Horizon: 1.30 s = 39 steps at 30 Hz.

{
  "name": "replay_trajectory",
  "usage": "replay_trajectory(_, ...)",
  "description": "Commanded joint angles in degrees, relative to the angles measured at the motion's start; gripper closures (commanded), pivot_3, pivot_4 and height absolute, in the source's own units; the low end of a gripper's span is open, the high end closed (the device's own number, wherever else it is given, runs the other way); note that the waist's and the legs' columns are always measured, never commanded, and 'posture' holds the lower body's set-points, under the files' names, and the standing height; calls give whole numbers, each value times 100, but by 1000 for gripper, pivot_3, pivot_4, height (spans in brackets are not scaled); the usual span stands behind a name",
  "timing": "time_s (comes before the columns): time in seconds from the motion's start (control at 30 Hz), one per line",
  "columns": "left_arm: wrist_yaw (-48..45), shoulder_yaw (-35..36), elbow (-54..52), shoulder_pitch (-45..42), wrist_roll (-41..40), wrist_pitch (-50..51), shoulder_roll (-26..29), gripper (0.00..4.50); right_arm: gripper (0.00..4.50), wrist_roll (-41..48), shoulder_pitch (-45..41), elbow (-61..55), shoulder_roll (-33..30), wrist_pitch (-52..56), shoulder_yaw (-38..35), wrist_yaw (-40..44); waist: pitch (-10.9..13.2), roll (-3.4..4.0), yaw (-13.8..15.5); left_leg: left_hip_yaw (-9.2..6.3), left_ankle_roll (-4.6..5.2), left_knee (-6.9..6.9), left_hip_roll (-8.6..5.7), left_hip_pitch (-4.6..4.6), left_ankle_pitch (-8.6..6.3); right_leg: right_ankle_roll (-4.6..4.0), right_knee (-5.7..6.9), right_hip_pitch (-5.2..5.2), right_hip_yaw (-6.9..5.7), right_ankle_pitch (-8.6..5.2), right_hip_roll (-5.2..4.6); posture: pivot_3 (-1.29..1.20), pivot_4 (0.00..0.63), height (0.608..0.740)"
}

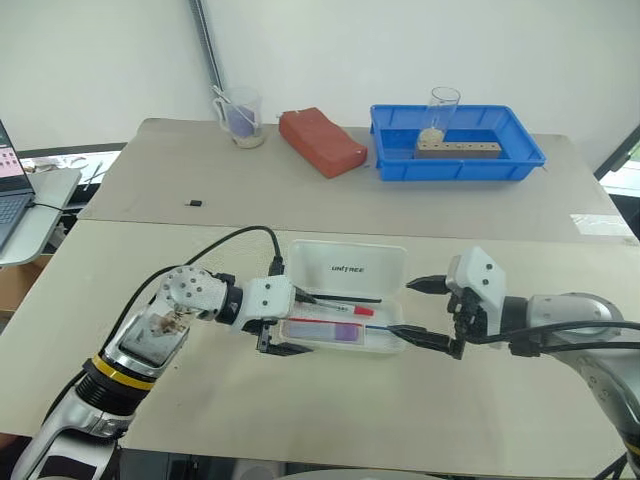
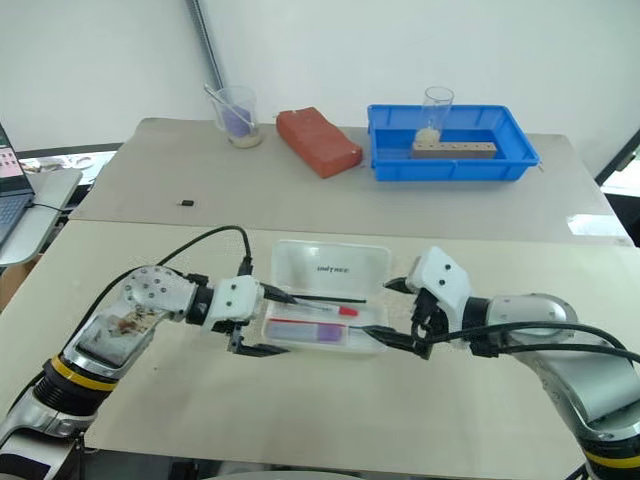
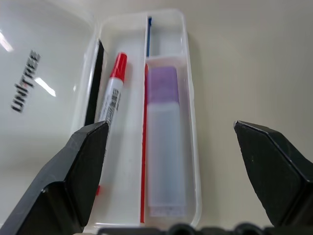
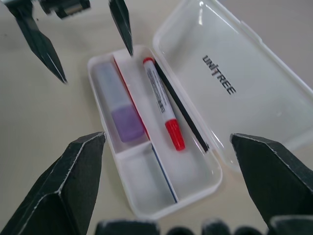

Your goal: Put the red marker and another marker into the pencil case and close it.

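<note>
Two markers already lie inside the open pencil case (image 1: 340,335) on the near bench (image 1: 300,420), leaving only the lid to be shut. At the case's left end, the left gripper (image 1: 283,340) hangs with its jaws spread wide and nothing between them; at the right end, the right gripper (image 1: 432,315) is likewise wide open and empty, one black finger low by the case's front corner.

Inside the tray, the purple marker (image 3: 165,142) fills the front compartment, its darker cap toward the right gripper, while the red marker (image 4: 164,110) rests in the longer rear channel beside a thin black stick (image 4: 182,115). A thin red stick (image 3: 144,147) runs along the divider between the two.

Behind the tray, the lid (image 1: 345,262) printed "UNITREE" lies folded flat on the bench, hinge along the tray's far edge.

Closing it well probably means sliding one finger under the lid's far edge, swinging it up and over toward the robot, then pressing down near the front rim until it catches. The other gripper would best steady the tray's end, since so light a case looks liable to skid. Nothing appears to stand proud of the rim.

Farther back, a red brick-shaped block (image 1: 322,141) and a blue tray (image 1: 455,158) sit well clear on the second bench.
</note>
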Motion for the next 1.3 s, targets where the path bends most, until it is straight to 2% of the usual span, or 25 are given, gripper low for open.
replay_trajectory(0.03,170,488,-518,-440,-635,128,-291,37,0,-514,28,678,-457,-533,-430,257,1,1,24,0,0,4,0,0,0,0,0,2,-1,0,0,0,150,740)
replay_trajectory(0.13,340,597,-673,-702,-881,112,-624,37,0,-1076,27,1644,-891,-1118,-275,591,2,-1,42,-1,1,22,-1,4,0,10,-5,17,-6,-4,-1,0,150,740)
replay_trajectory(0.23,450,562,-768,-763,-916,49,-807,37,0,-1467,-109,2452,-1023,-1608,-16,863,10,-6,14,2,15,22,-1,28,-9,7,-20,46,-3,-3,-1,0,150,740)
replay_trajectory(0.43,414,421,-955,-623,-900,27,-785,37,0,-2007,-635,3677,-903,-2081,620,1376,20,21,-69,1,18,22,0,39,-12,-1,-12,49,7,1,6,0,150,740)
replay_trajectory(0.7,599,424,-1187,-468,-962,203,-750,37,0,-2339,-1142,4647,-403,-2331,867,1491,23,18,-25,2,18,33,-2,46,-12,0,-14,64,5,1,3,0,150,740)
replay_trajectory(0.8,655,426,-1227,-426,-934,247,-732,0,829,-2415,-1203,4702,-402,-2295,867,1520,23,18,-28,2,18,34,-2,48,-12,-1,-13,68,4,1,2,0,150,740)
replay_trajectory(1.07,726,422,-1343,-348,-973,294,-687,0,3578,-2395,-1120,4577,-442,-2225,801,1562,23,18,-13,2,17,36,-2,47,-12,-7,-14,70,3,6,1,0,150,740)
replay_trajectory(1.13,689,469,-1325,-327,-977,260,-647,0,4232,-2243,-1122,4223,-401,-2139,750,1624,23,18,-19,2,17,36,-2,48,-12,-7,-14,70,3,6,1,0,150,740)
replay_trajectory(1.3,476,548,-1370,-107,-1061,319,-326,0,4269,-1558,-1195,2409,-209,-1407,847,1876,26,31,-73,2,17,25,0,47,-12,-5,-9,59,7,4,6,0,150,740)
